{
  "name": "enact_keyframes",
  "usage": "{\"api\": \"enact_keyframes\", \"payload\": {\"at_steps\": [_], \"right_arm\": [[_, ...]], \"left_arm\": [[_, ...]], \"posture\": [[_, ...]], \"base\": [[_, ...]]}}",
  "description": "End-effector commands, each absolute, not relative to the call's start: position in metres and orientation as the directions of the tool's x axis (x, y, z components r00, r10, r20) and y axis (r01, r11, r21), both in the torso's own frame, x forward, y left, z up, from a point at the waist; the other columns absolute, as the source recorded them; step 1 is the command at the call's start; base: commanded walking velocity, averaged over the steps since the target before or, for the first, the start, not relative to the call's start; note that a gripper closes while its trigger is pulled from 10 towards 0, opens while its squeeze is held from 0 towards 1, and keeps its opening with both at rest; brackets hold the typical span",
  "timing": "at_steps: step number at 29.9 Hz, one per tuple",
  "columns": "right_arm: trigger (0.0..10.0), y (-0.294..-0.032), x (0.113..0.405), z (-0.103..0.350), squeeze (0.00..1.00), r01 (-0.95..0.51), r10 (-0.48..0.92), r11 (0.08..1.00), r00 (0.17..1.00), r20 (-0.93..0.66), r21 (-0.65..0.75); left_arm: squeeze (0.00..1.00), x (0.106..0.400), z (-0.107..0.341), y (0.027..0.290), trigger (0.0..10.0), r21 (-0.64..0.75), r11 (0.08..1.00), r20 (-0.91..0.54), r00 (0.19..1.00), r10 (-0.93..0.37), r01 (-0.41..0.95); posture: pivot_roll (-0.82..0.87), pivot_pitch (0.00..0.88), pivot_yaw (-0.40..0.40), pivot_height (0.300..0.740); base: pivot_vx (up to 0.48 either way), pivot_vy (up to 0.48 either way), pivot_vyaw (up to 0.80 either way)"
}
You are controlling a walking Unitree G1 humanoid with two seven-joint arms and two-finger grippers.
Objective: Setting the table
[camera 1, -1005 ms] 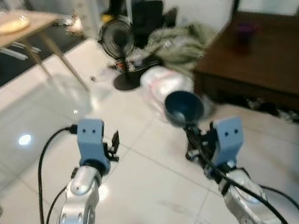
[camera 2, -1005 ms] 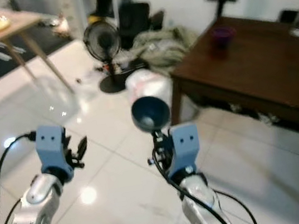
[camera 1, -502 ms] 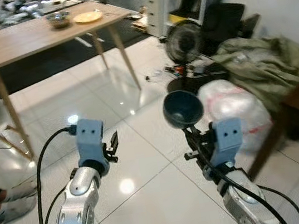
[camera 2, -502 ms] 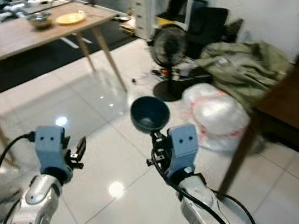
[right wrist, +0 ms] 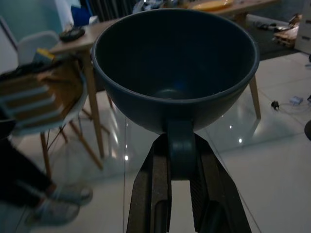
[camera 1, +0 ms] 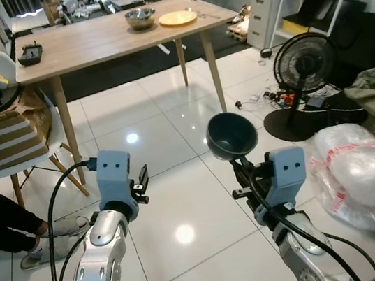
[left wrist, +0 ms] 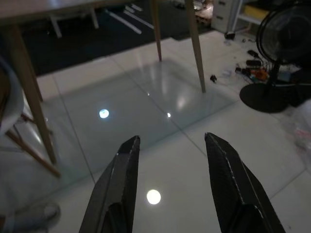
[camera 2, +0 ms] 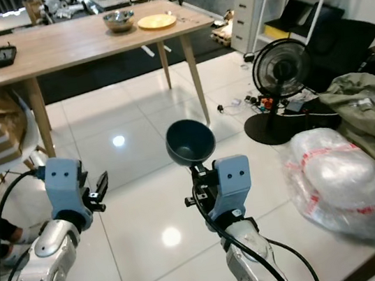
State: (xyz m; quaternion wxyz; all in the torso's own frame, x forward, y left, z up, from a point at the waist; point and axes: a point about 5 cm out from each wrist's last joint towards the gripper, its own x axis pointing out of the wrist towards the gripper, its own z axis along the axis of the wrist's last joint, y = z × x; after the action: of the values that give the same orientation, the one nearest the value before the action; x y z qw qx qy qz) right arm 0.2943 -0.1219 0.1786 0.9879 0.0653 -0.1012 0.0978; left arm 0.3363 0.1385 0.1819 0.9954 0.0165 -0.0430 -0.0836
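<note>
Standing upright above the tiled floor [camera 1: 176,206] in mid-air, a dark blue bowl [camera 1: 230,135], clamped by its stubby handle between the fingers of the right pincer [right wrist: 181,165]. To the left and empty, the left pincer [left wrist: 171,145], fingers spread apart. Well beyond, a wooden counter [camera 1: 82,47] with a metal bowl [camera 1: 140,18] beside a yellow plate [camera 1: 178,18].
</note>
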Motion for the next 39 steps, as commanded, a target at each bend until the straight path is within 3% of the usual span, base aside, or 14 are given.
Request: {"api": "enact_keyframes", "payload": {"at_steps": [1, 39], "right_arm": [[10.0, -0.128, 0.294, 0.177, 0.00, -0.180, 0.149, 0.975, 0.965, 0.217, 0.129], [10.0, -0.149, 0.301, 0.180, 0.00, -0.206, 0.157, 0.961, 0.955, 0.251, 0.183]], "left_arm": [[0.00, 0.336, 0.178, 0.137, 10.0, 0.044, 0.984, 0.066, 0.983, -0.172, 0.170], [0.00, 0.325, 0.191, 0.116, 10.0, 0.039, 0.939, 0.154, 0.927, -0.342, 0.341]], "posture": [[0.06, 0.079, 0.093, 0.740], [0.09, 0.079, 0.149, 0.740]], "base": [[0.480, 0.000, 0.00], [0.480, 0.000, 0.00]]}}
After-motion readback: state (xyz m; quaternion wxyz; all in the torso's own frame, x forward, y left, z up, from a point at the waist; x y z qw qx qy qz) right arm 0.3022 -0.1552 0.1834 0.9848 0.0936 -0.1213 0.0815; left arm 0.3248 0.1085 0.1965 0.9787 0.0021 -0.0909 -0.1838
